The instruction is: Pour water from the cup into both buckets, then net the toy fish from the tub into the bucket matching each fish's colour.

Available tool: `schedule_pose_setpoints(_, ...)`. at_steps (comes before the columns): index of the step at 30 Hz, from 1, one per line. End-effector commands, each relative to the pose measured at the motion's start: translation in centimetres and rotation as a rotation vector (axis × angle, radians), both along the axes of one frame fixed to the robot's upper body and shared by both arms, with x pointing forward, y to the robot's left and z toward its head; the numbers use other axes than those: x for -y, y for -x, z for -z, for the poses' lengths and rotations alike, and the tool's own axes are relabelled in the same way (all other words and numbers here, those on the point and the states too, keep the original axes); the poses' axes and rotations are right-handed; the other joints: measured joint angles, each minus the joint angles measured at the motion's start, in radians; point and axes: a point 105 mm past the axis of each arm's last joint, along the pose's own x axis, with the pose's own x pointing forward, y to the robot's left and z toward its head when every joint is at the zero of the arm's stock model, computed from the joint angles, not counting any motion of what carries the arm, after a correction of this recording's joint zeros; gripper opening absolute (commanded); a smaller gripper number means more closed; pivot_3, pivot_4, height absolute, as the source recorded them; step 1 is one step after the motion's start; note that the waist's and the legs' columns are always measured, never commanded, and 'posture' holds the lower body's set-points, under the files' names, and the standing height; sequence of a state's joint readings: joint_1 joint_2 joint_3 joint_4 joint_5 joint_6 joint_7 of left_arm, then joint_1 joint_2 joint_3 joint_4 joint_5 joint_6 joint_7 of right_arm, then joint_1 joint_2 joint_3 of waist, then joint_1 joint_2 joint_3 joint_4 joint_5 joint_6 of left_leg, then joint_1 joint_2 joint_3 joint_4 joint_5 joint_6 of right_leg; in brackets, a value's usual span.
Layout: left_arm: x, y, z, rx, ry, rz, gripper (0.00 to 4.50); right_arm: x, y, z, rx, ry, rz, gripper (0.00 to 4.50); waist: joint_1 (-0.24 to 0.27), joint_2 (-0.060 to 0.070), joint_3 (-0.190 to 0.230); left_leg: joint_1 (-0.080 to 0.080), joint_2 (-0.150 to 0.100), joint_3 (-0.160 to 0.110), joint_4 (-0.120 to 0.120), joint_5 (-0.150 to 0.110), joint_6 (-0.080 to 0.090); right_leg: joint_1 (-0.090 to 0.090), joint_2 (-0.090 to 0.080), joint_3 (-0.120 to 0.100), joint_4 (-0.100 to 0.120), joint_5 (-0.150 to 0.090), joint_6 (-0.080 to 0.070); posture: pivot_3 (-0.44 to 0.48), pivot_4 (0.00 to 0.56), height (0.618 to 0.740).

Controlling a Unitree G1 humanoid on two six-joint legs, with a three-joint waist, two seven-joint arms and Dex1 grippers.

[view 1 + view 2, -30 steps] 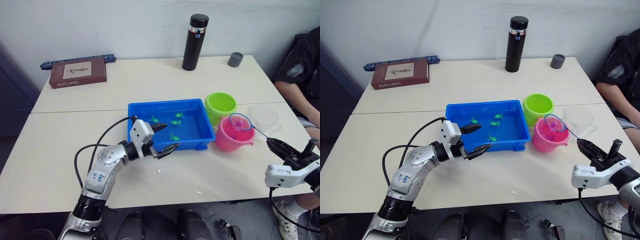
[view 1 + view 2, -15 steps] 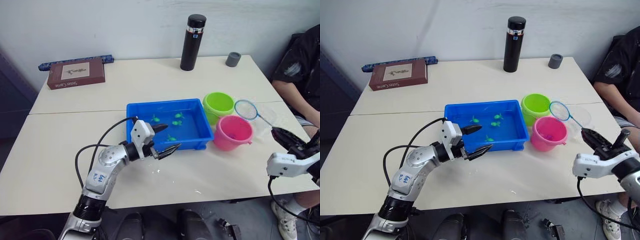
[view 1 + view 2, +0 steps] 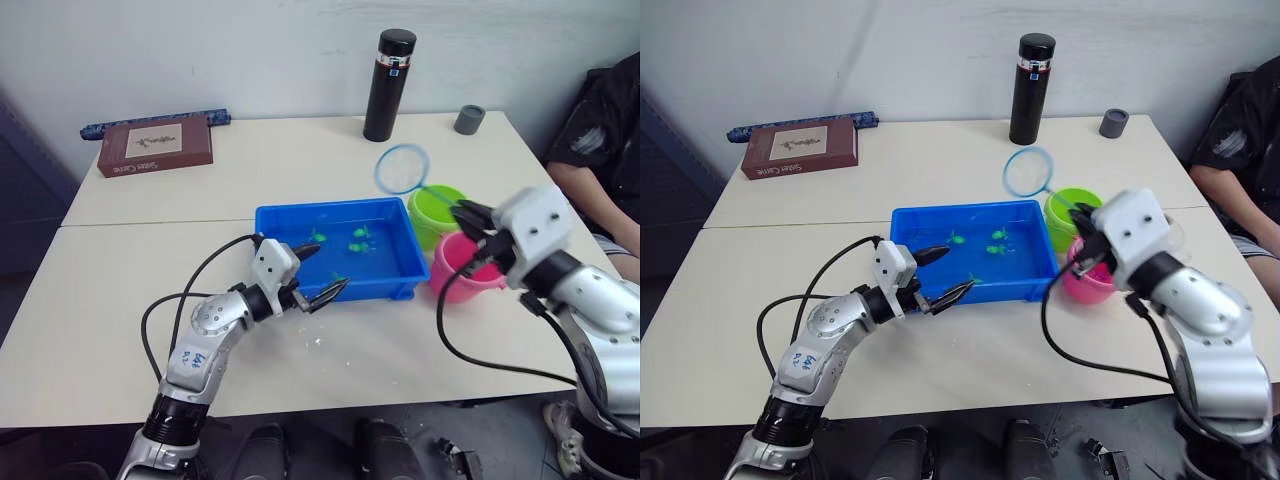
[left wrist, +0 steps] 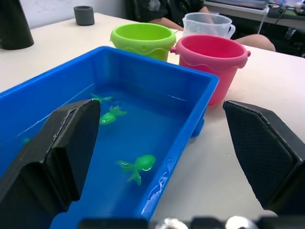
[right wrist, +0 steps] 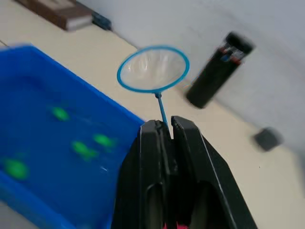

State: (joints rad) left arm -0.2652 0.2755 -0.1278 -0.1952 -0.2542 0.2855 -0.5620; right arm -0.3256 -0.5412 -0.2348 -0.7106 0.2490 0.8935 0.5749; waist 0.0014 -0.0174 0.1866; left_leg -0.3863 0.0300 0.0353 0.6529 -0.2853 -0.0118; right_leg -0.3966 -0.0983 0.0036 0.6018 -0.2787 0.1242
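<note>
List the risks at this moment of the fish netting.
1. The right gripper pinches the net by its thin handle alone, so the net might twist or slip when it dips into the water.
2. The left gripper, jaws open, sits at the tub's near rim; the swinging net could hit it, or a nudge could slosh water.

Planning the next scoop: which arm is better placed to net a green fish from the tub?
The right. Its gripper is shut on the net, whose hoop hangs over the tub's far rim, near the green fish. The left gripper is open at the tub's near side, holding nothing.
</note>
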Motion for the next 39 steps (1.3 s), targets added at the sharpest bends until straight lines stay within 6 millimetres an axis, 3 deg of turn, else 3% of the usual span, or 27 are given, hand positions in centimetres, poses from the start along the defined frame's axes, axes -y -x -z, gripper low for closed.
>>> schedule_pose_setpoints(1,-0.4,0.4,-1.3,0.055,0.012,-0.031,4.45,-0.7,0.4,0.7,-0.120,-0.024,-0.035,0.00,0.002,0.000,0.000,-0.001,0.000,0.000,0.000,0.000,0.000,0.000,0.000,-0.001,0.000,0.000,0.000,0.000,0.150,0.740)
schedule_pose_setpoints(7,-1.5,0.9,-0.8,0.039,0.007,-0.095,4.45,-0.3,0.0,3.0,-0.289,-0.052,-0.041,0.00,-0.003,0.000,0.000,-0.001,-0.001,0.001,-0.002,-0.001,0.001,-0.002,-0.001,0.000,-0.001,-0.001,-0.001,0.000,0.150,0.740)
schedule_pose_setpoints(19,-1.6,1.5,-0.6,0.032,0.009,-0.124,4.45,-0.4,-1.7,4.6,-0.423,-0.195,-0.014,0.00,-0.004,0.000,0.000,-0.001,-0.001,0.002,-0.002,0.000,0.001,-0.002,0.000,0.000,-0.001,-0.001,-0.001,0.000,0.150,0.740)
schedule_pose_setpoints(29,-1.6,1.8,-0.6,0.028,0.008,-0.127,4.45,-2.9,0.6,4.3,-0.545,-0.320,-0.173,0.00,-0.005,0.000,0.000,-0.001,0.000,0.001,-0.003,0.000,0.001,-0.002,0.000,0.000,-0.001,-0.001,-0.001,0.000,0.150,0.740)
schedule_pose_setpoints(39,-1.4,1.8,-0.5,0.020,0.007,-0.116,4.45,-3.6,1.5,6.0,-0.680,-0.403,-0.159,0.00,-0.005,0.000,0.000,-0.002,0.000,0.001,-0.004,0.000,0.001,-0.006,-0.001,0.001,-0.001,-0.001,-0.002,0.000,0.150,0.740)
